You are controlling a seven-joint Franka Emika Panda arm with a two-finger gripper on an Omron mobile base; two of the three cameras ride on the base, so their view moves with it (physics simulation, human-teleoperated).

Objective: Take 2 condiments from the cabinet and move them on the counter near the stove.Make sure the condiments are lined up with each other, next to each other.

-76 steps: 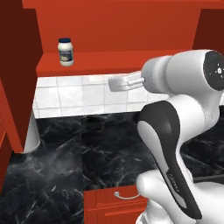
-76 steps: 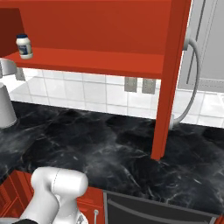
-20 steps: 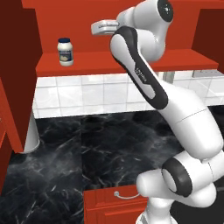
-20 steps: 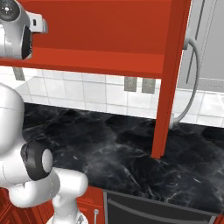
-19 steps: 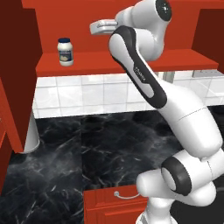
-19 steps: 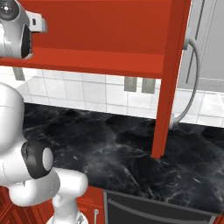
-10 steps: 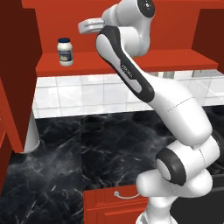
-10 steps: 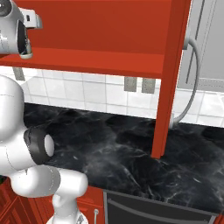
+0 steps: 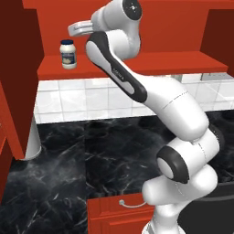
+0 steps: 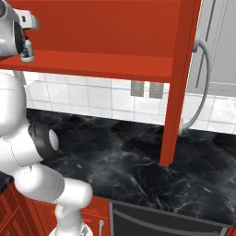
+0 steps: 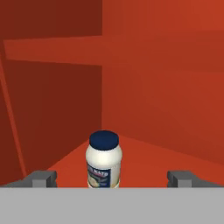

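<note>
A white jar point(image 9: 68, 54) with a rounded shoulder, a dark blue lid and a dark blue label is standing upright on the smooth red shelf of the cabinet point(image 9: 137, 66), toward its left end. The cabinet's inner walls are showing flat, plain red wood. Below it, a wall of glossy white tiles point(image 9: 87, 98) is running above the counter point(image 9: 59, 160), a polished black marble top with white veins over red drawer fronts.

The white arm is reaching up from the lower right of the left base view, its dark-jointed links bending high so that the hand is pointing sideways into the cabinet. The gripper point(image 9: 74, 29) is hovering just above and to the right of the jar, apart from it. In the hand view the fingertips point(image 11: 43, 178) are standing spread wide with the jar point(image 11: 103, 159) centred between them, farther back, nothing pinched.
</note>
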